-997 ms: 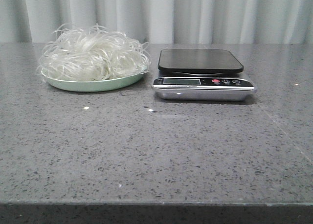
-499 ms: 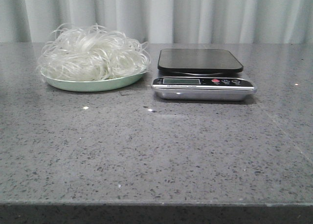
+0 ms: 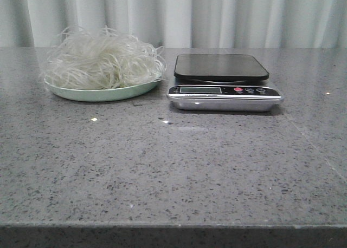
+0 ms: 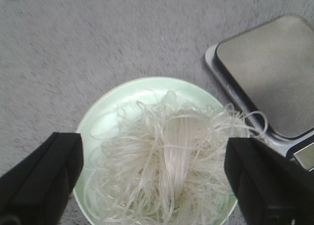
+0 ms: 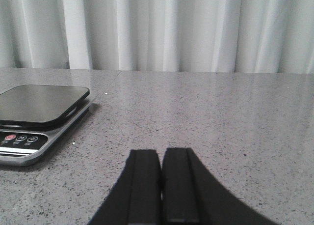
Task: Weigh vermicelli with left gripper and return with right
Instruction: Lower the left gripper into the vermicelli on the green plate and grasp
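Note:
The vermicelli (image 3: pixel 103 61), a fluffy nest of whitish glassy strands, lies on a pale green plate (image 3: pixel 103 93) at the back left. A kitchen scale (image 3: pixel 223 81) with a bare black platform stands to its right. No gripper shows in the front view. In the left wrist view my left gripper (image 4: pixel 157 173) is wide open above the vermicelli (image 4: pixel 171 161), one black finger on each side of the plate (image 4: pixel 105 114), with the scale (image 4: pixel 267 72) beside it. In the right wrist view my right gripper (image 5: pixel 161 158) is shut and empty, low over the table to the right of the scale (image 5: pixel 34 117).
A grey speckled stone table (image 3: pixel 173 172) carries everything. Pale curtains (image 3: pixel 217 15) hang behind its far edge. A few tiny white crumbs (image 3: pixel 94 119) lie in front of the plate. The table's front edge runs along the bottom of the front view.
The vermicelli looks darker now, as if shaded from above. The plate, the noodles and the scale have not moved.

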